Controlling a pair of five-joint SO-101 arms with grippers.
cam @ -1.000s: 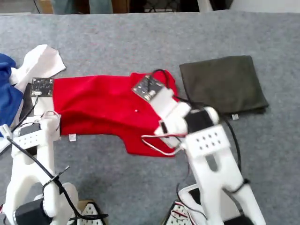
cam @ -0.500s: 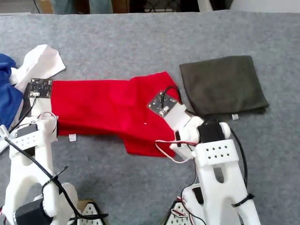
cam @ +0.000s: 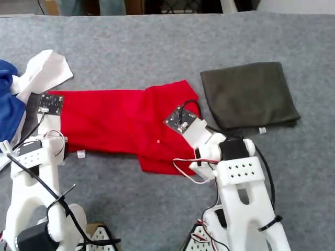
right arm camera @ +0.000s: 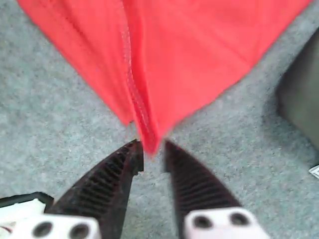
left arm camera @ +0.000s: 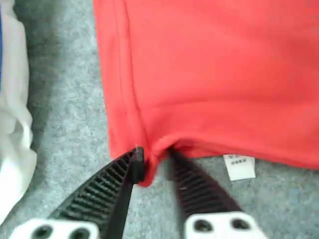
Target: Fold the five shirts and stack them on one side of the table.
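High view, table (cam: pixel 157 42): grey and cloth-covered, with both arms rising from its near edge.
High view, red shirt (cam: pixel 104 120): spread across the middle of the table, its long side running left to right. A second layer lies over its right part, and a flap there reaches toward the near edge.
High view, dark folded shirt (cam: pixel 248 94): a neat rectangle toward the right edge, just beside the red shirt's right end.
High view, white shirt (cam: pixel 47 68): crumpled by the left edge, just past the red shirt's left end.
High view, blue shirt (cam: pixel 8 99): bunched at the left edge, touching the white shirt.
High view, left arm (cam: pixel 34 157): over the red shirt's near left corner, with a small white tag (cam: pixel 80 153) just beside it.
High view, right arm (cam: pixel 235 167): over the right side of the flap, between the red shirt and the dark folded shirt.
Left wrist view, left claw (left arm camera: pixel 154 157): narrow, opening to let go of the hemmed corner of the red shirt (left arm camera: pixel 214 74). The cloth puckers between the fingers.
Left wrist view, surroundings: the white tag (left arm camera: pixel 239 167) pokes out from under the hem just beside the claw. The white shirt (left arm camera: pixel 12 124) lies apart, across a strip of grey table.
Right wrist view, right claw (right arm camera: pixel 151 148): narrow, opening to let go of a pointed corner of the red shirt (right arm camera: pixel 189 55) between its tips. A stitched seam runs away from the grip.
Right wrist view, surroundings: the dark folded shirt (right arm camera: pixel 301 99) lies near, with grey table under the claw.
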